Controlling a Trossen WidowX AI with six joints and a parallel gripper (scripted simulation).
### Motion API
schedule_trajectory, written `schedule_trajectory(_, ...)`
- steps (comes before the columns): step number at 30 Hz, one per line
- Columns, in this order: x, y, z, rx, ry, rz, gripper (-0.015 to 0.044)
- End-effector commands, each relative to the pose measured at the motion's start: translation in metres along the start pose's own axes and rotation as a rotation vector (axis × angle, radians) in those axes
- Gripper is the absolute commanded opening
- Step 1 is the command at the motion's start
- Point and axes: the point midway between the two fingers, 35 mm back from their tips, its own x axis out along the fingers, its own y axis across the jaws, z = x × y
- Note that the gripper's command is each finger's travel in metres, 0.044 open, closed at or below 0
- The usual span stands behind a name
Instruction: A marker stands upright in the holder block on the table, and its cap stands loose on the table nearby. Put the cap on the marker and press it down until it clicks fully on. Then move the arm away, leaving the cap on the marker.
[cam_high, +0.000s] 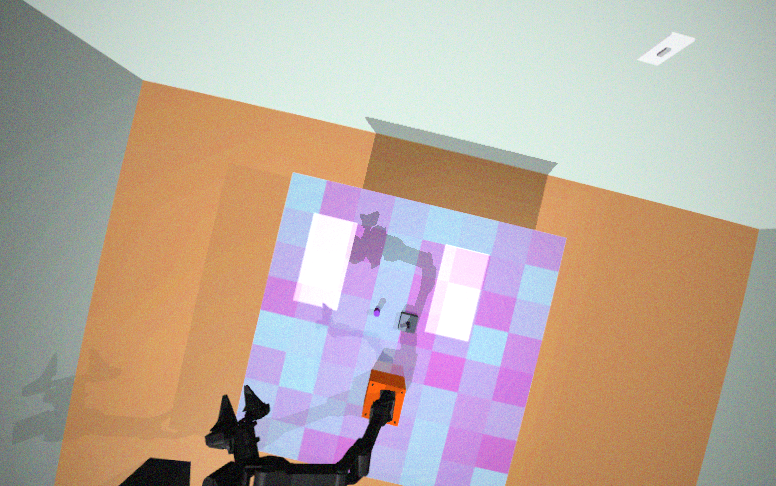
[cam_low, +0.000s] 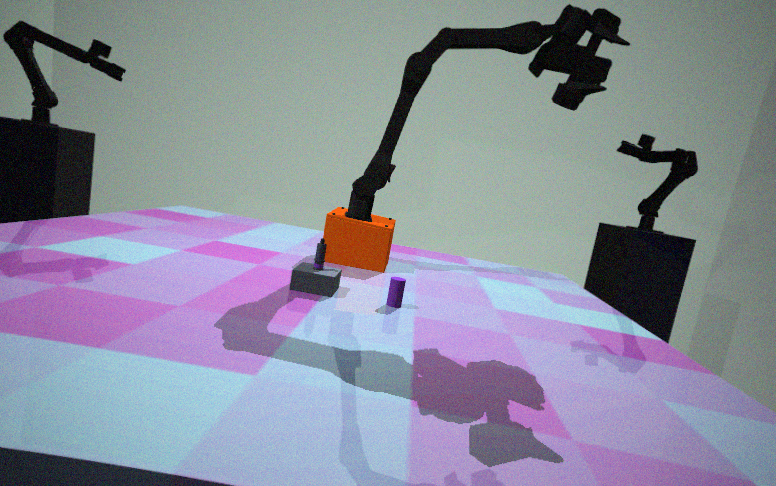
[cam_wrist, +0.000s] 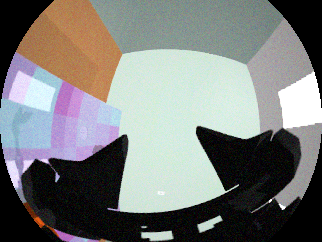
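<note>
A dark marker (cam_low: 319, 253) (cam_high: 408, 325) stands upright in the grey holder block (cam_low: 313, 281) (cam_high: 402, 316) on the checkered table, just in front of the arm's orange base (cam_low: 357, 240) (cam_high: 382, 382). The purple cap (cam_low: 395, 291) (cam_high: 376, 311) stands loose on the table a short way beside the block. My gripper (cam_low: 598, 60) (cam_high: 240, 409) (cam_wrist: 162, 133) is open and empty. It hangs high in the air, far above and off to the side of the marker and the cap, pointing away from the table.
The pink and blue checkered table (cam_low: 143, 320) (cam_high: 503, 354) carries only the base, block and cap. Two other dark arms stand on black pedestals beyond the table, one on the left (cam_low: 45, 166) and one on the right (cam_low: 635, 274).
</note>
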Motion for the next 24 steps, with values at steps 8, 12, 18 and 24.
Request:
schedule_trajectory(8, 0.082, 0.064, -0.046, 0.136, 0.086, 0.185, 0.0238)
schedule_trajectory(12, 0.119, 0.107, -0.084, 0.247, 0.161, 0.308, 0.0238)
schedule_trajectory(18, 0.154, 0.175, -0.151, 0.465, 0.314, 0.5, 0.0238)
schedule_trajectory(24, 0.162, 0.243, -0.225, 0.728, 0.516, 0.678, 0.0238)
